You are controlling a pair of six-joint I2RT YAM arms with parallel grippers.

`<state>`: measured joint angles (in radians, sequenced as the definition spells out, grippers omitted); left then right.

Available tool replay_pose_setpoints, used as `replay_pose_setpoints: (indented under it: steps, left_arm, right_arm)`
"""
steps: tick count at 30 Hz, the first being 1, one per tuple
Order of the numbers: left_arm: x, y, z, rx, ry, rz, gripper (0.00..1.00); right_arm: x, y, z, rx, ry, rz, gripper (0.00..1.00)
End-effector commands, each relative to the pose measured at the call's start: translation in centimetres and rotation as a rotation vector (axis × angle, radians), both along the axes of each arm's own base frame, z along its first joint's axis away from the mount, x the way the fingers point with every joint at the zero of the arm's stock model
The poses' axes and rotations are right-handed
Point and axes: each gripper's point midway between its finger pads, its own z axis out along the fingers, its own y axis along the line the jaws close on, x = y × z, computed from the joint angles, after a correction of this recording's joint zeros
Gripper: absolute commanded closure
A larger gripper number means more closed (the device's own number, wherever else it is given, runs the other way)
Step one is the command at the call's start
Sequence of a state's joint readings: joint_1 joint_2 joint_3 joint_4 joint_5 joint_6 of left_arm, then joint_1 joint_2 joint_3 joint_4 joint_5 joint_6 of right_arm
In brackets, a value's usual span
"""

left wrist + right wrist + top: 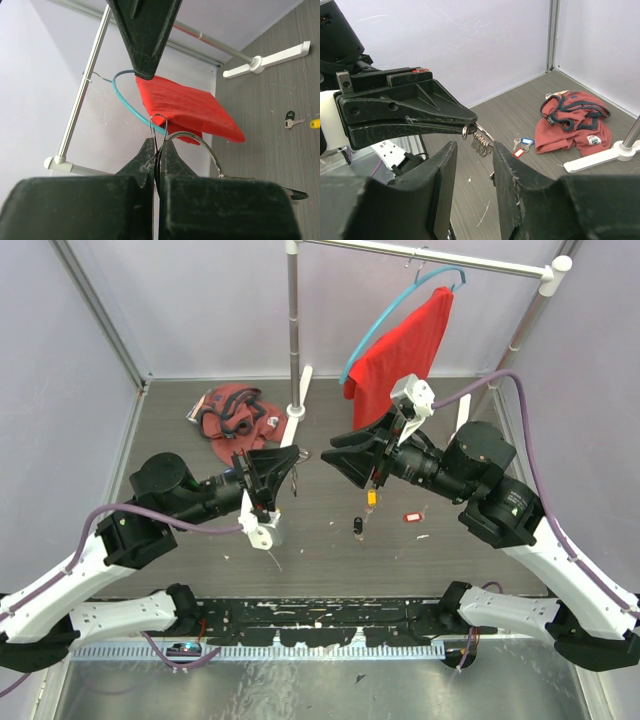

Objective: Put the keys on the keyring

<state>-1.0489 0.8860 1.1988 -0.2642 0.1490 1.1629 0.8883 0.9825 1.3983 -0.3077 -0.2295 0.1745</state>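
Note:
My left gripper is shut on the thin silver keyring, whose wire arc curves out to the right of its tips. In the right wrist view the ring sticks out of the left gripper, with a small cluster of metal bits hanging from it. My right gripper faces it, open and empty, its fingertips just to the right of the ring. A yellow-tagged key, a black-tagged key and a red-tagged key lie on the table. Blue- and red-tagged keys lie near a garment.
A crumpled red garment lies at the back left. A clothes rail on a white-footed stand holds a red cloth on a blue hanger at the back. Pale grey-white walls close in the table on three sides.

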Motion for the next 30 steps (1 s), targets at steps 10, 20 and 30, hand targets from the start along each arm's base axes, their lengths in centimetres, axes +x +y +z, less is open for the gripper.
replay_pose_setpoints:
  steps: [10,20,30]
  left_arm:
    - [0.1,0.5,0.1,0.095,-0.127,0.01,1.0]
    - [1.0,0.6,-1.0,0.174,-0.18,0.058,1.0]
    - [2.1,1.0,-1.9,0.212,-0.169,0.132,1.0]
  right_arm:
    - [0.6,-0.9,1.0,0.009,-0.043,-0.058,0.58]
    - [1.3,-1.2,0.2,-0.024,-0.048,-0.098,0.58]
    - [3.4,-1.1,-1.8,-0.106,0.038,-0.184,0.59]
